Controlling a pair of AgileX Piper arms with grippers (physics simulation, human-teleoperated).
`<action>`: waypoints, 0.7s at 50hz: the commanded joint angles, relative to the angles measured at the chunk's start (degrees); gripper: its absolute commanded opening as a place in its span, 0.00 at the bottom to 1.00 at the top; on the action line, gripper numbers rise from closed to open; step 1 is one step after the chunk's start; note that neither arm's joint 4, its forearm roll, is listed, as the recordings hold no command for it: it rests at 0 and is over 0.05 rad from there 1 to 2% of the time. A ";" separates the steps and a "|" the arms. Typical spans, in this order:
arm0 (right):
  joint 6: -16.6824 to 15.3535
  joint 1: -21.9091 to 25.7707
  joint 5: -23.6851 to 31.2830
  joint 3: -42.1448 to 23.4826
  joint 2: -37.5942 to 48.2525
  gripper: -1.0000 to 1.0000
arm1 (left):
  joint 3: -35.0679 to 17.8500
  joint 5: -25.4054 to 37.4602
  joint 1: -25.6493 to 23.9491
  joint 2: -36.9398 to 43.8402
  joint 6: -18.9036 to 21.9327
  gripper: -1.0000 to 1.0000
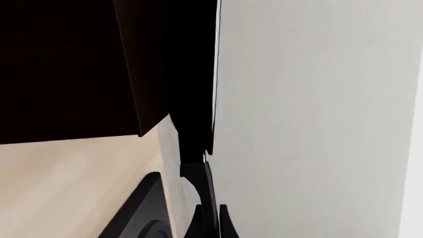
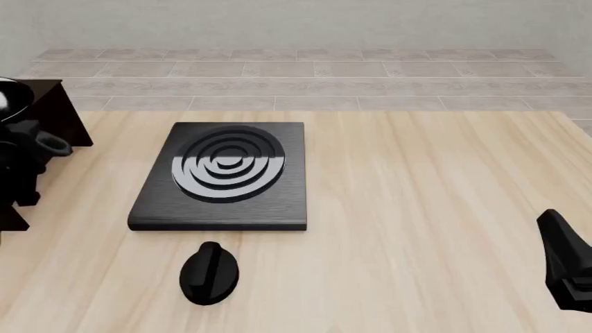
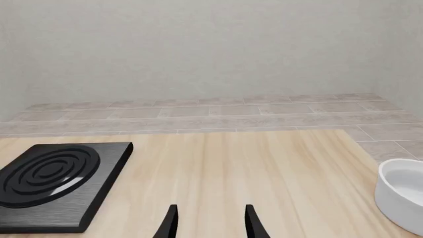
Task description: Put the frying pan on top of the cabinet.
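Observation:
At the far left of the front view stands the dark cabinet (image 2: 66,114). The frying pan (image 2: 7,97) shows its shiny rim over the cabinet's top, mostly cut off by the picture's edge. Whether it rests there I cannot tell. Its looped handle end (image 2: 54,146) points toward the table's middle. My left gripper (image 2: 23,149) is at that handle. In the left wrist view the left gripper (image 1: 210,220) is shut around the thin black handle (image 1: 193,109), beside the cabinet (image 1: 66,64). My right gripper (image 3: 210,223) is open with nothing in it, low at the right (image 2: 564,267).
A flat square black stove plate (image 2: 222,173) with rings lies left of the table's middle, and its corner (image 1: 142,213) shows below the left gripper. A round black knob (image 2: 211,272) sits in front of it. A white bowl (image 3: 403,198) is at the right.

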 commanded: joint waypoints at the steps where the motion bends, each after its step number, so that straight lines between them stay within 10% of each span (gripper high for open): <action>1: 0.06 -0.01 -0.01 0.00 0.00 1.00 | -0.39 -1.35 1.03 0.81 0.49 0.00; 14: 0.10 -0.09 -0.10 0.00 0.00 1.00 | -0.02 -2.43 0.97 1.76 0.45 0.00; 15: 0.05 -0.07 -0.08 0.00 0.00 1.00 | 0.08 -3.02 0.74 2.18 0.12 1.00; 35: -0.04 -0.04 -0.04 0.00 0.00 1.00 | 0.75 -2.35 1.02 0.94 0.66 1.00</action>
